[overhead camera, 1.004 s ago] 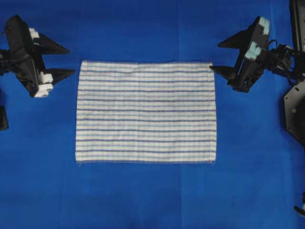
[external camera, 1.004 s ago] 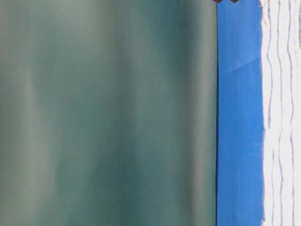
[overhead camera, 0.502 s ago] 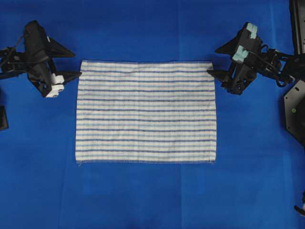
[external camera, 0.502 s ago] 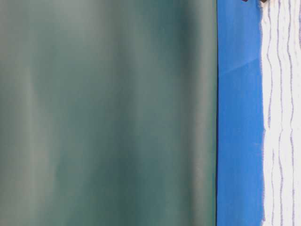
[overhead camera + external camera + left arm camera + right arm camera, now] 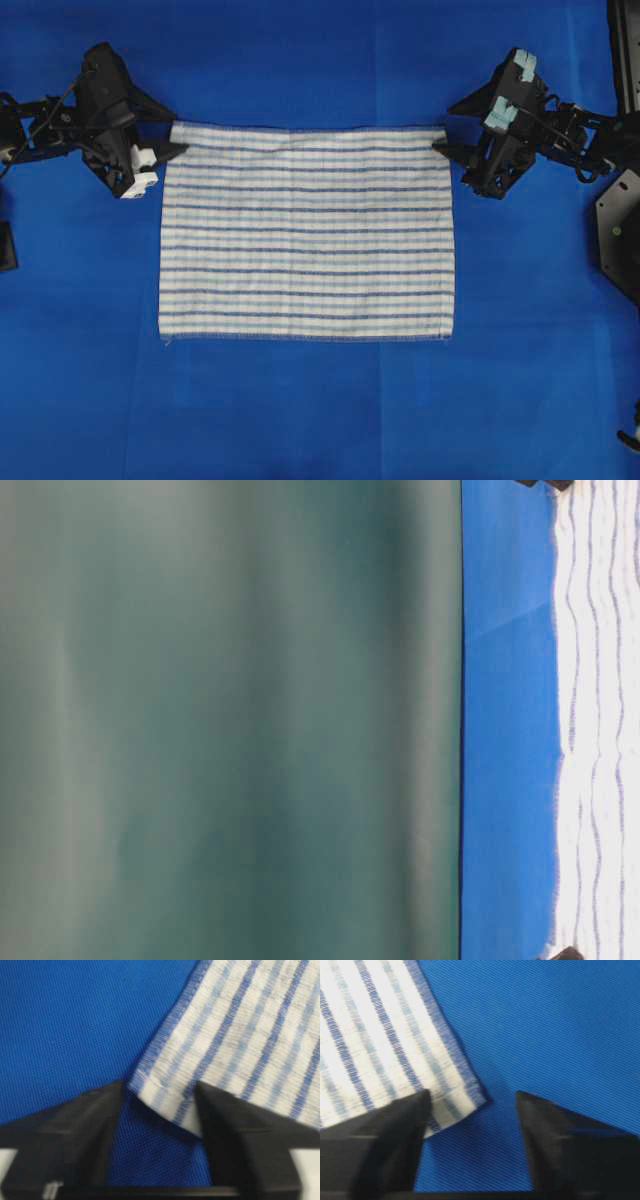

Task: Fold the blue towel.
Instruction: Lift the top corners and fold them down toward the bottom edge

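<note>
Blue towel (image 5: pixel 306 233) lies flat and spread on the blue tabletop (image 5: pixel 300 410), approx. centred in the overhead view; long edges run left-right, stripes parallel to them; hems visible on all four sides; no fold in it yet.

Left gripper (image 5: pixel 172 134) sits at the towel's upper-left corner; in the left wrist view you see that corner (image 5: pixel 150 1091) between the two black fingers (image 5: pixel 75 1130), one finger over bare tabletop, the other over the cloth; jaws part-way apart with a clear gap, corner not pinched; whether the fingers touch the cloth you cannot tell.

Right gripper (image 5: pixel 442 127) sits at the upper-right corner, mirror arrangement; right wrist view shows the corner (image 5: pixel 465 1097) between the fingers, one finger (image 5: pixel 385 1135) over the cloth, the other finger over tabletop only; jaws likewise half-spread, nothing clamped.

Table-level view: mostly a blurred green surface (image 5: pixel 230 720); at right a strip of tabletop, then the towel's edge, w/ dark finger tips at the top and bottom margins; too little shown to tell contact.
</note>
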